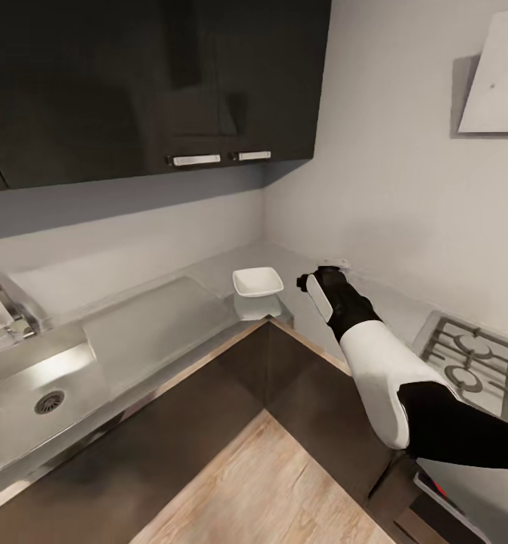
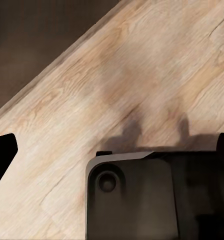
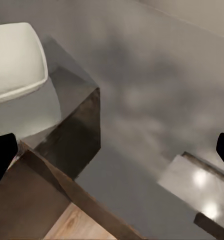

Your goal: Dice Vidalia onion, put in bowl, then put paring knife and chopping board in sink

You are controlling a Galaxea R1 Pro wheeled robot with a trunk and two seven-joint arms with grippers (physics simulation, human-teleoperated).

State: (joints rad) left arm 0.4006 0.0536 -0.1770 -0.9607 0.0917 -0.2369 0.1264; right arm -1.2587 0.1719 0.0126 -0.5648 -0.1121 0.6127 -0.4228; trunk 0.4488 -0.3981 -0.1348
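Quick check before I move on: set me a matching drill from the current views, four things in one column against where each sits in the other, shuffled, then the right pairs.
Things:
1. bowl
2. sink drain
3. stove burners
4. cabinet handles

Places:
A. on the wall cabinets above the counter
B. on the countertop near the inner corner
C. at the head view's right edge, beyond the right arm
D. in the basin at the head view's left

Pairs: 1-B, 2-D, 3-C, 4-A
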